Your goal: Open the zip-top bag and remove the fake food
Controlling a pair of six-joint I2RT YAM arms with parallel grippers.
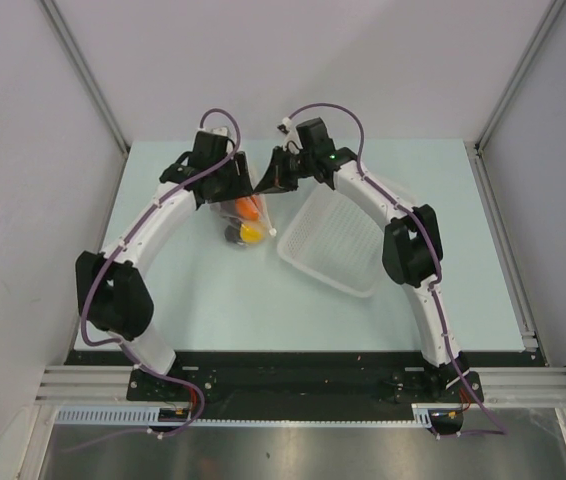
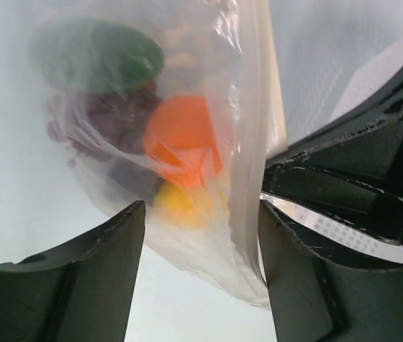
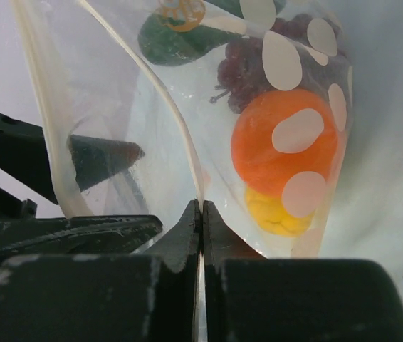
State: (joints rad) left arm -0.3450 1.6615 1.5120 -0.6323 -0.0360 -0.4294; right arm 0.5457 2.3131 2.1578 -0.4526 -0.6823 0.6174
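Note:
The zip-top bag point(image 3: 123, 107) is clear, with white spots, and hangs lifted above the table. My right gripper point(image 3: 201, 206) is shut on its top edge. Inside lies the fake food: an orange ball point(image 3: 283, 149), a yellow fruit point(image 3: 276, 210), dark grapes point(image 3: 248, 68) and a green cucumber point(image 3: 173, 43). My left gripper point(image 2: 201, 206) stands open with the bag's upper part point(image 2: 208, 235) between its jaws, the bag's edge lying against the right finger point(image 2: 287, 271). From above, both grippers, the left gripper point(image 1: 228, 185) and the right gripper point(image 1: 269, 180), meet over the bag point(image 1: 246, 228) at the table's far middle.
A white perforated basket point(image 1: 333, 245) lies tilted just right of the bag, under the right arm's forearm. Light walls close in the table on three sides.

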